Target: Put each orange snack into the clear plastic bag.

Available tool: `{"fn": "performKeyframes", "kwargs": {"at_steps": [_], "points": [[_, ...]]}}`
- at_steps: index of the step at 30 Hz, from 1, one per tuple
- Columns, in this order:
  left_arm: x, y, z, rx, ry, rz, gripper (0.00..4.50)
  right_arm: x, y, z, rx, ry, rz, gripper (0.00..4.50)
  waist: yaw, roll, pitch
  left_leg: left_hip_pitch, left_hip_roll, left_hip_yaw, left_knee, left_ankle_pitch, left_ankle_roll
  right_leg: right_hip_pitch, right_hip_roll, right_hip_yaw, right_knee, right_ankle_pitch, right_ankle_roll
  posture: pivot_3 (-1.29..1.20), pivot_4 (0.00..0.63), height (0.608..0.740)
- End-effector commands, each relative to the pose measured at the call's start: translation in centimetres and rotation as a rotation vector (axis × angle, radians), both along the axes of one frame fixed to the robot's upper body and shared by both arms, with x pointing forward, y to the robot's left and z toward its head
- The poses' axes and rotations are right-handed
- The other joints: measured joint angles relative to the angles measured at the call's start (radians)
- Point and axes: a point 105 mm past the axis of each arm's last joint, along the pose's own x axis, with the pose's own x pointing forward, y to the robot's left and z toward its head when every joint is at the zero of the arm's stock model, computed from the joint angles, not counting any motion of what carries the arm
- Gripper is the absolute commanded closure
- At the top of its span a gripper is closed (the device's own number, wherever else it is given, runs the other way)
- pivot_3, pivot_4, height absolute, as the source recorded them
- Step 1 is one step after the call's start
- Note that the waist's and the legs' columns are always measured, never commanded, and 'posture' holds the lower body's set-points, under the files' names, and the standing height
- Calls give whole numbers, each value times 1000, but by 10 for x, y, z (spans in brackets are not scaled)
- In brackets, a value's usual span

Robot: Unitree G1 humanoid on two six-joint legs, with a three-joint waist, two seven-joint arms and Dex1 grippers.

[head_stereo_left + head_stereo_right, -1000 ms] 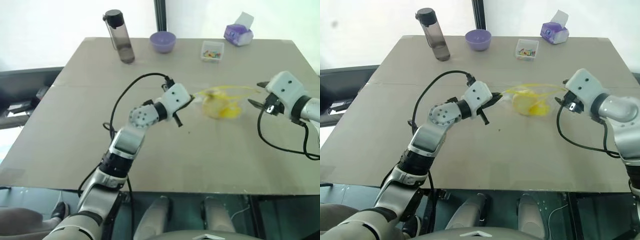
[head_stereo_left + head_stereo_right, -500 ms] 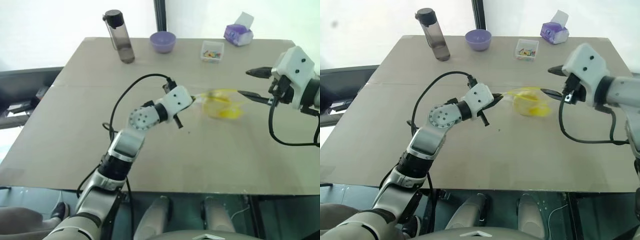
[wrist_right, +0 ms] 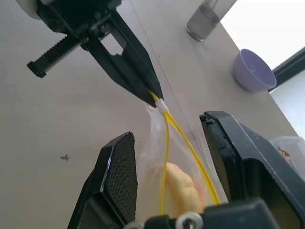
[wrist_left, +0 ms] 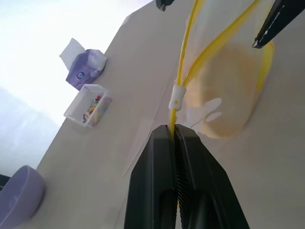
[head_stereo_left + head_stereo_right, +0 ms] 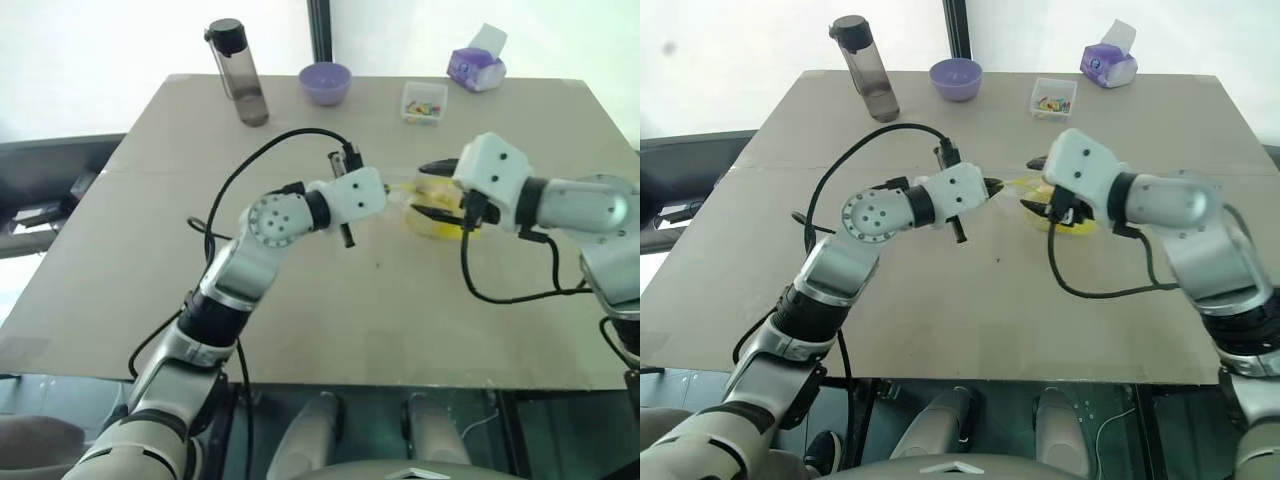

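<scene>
Bright backlight from windows (blown out); soft shadows, sharp focus.

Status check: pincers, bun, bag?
Left pincer shut on bag seal. Right pincer open, straddling bag mouth. Orange snack inside bag. Nothing blocking.

The orange snack (image 4: 228, 90) — round, yellow-orange — sits inside the clear plastic bag (image 4: 209, 71), yellow seal strip parted.

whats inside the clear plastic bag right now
One orange snack shows through the clear plastic bag. Its grid top cannot be made out through the crinkled plastic.
</scene>
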Motion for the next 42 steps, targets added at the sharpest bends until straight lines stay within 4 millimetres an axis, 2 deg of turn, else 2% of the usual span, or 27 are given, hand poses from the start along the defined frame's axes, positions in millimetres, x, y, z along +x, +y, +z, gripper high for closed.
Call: {"fn": "performKeyframes", "kwargs": {"at_steps": [1, 9, 10, 12, 15, 17, 24, 34, 42], "points": [[-9, -6, 15, 26, -80, -48, 4500, -2, 7, 13, -1, -83, 28, 1984, 0, 0, 0, 0, 0, 0, 0, 0, 0, 0, 0, 0, 0, 0, 0, 0, 150, 739], [-12, -5, 6, 55, -89, -62, 4500, 4, 15, 5, -25, -96, 48, 1984, -1, 0, 0, 0, 0, 0, 0, 0, 0, 0, 0, 0, 0, 0, 0, 0, 150, 739], [-13, -5, 6, 59, -93, -62, 4500, 5, 15, 4, -28, -96, 50, 2361, -1, 0, 0, 0, 0, 0, 0, 0, 0, 0, 0, 0, 0, 0, 0, 0, 150, 739], [-14, -3, 6, 80, -110, -64, 4500, 4, 16, 2, -32, -84, 59, 2706, -1, 0, 0, 0, 0, 0, 0, 0, 0, 0, 0, 0, 0, 0, 0, 0, 150, 739], [-16, -1, 8, 90, -125, -68, 4500, 4, 16, -1, -35, -75, 62, 4147, -1, 0, 0, 0, 0, 0, 0, 0, 0, 0, 0, 0, 0, 0, 0, 0, 150, 739], [-16, -1, 8, 91, -127, -68, 4500, 4, 16, -2, -37, -74, 63, 4440, -1, 0, 0, 0, 0, 0, 0, 0, 0, 0, 0, 0, 0, 0, 0, 0, 150, 739], [-18, -4, 12, 79, -132, -73, 4500, 3, 18, -7, -49, -51, 73, 4440, -1, 0, 0, 0, 0, 0, 0, 0, 0, 0, 0, 0, 0, 0, 0, 0, 150, 739], [-18, -4, 10, 79, -127, -72, 4500, 2, 10, -14, -88, -10, 59, 4440, -1, 0, 0, 0, 0, 0, 0, 0, 0, 0, 0, 0, 0, 0, 0, 0, 150, 739], [-18, -5, 8, 80, -122, -76, 4500, 4, 8, -12, -83, -31, 37, 4440, -1, 0, 0, 0, 0, 0, 0, 0, 0, 0, 0, 0, 0, 0, 0, 0, 150, 739]]}}
